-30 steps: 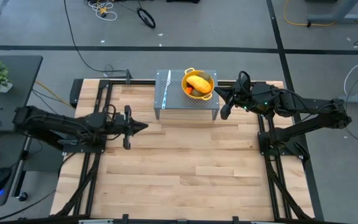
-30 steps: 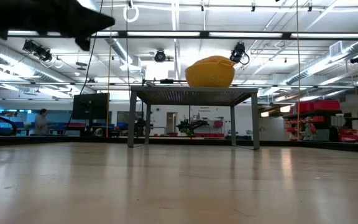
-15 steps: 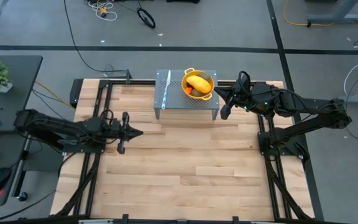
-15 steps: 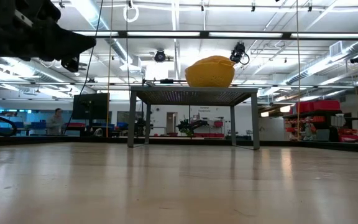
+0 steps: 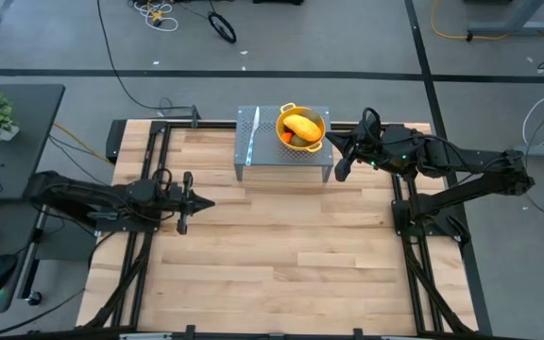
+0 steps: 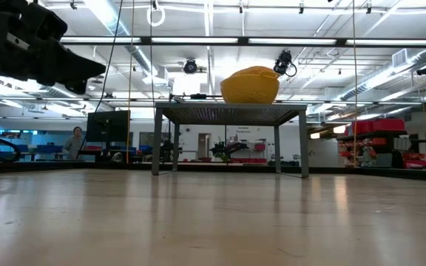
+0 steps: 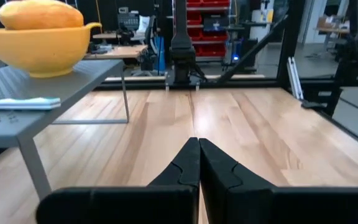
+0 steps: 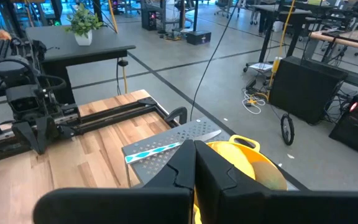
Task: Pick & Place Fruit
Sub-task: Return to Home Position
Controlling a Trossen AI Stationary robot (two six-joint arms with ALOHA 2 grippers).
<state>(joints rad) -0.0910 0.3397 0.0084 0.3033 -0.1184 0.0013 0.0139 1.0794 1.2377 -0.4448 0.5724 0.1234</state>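
We are judging the placing done. The fruit (image 5: 301,125) is lying in the colander (image 5: 282,121) on the shelf (image 5: 264,157), just ahead of the right gripper (image 5: 332,141) and well ahead of the left gripper (image 5: 205,201). Both grippers are pinched closed and empty. For homing, we are wanting slow, level retreats clear of the shelf edge and knife (image 5: 253,132).

Overhead, table-level, two wrist cameras; shelf (image 5: 272,151) common to all.

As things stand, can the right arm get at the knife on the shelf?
Probably yes: the knife lies uncovered on the shelf, beside the colander, and the shut right hand is close by.
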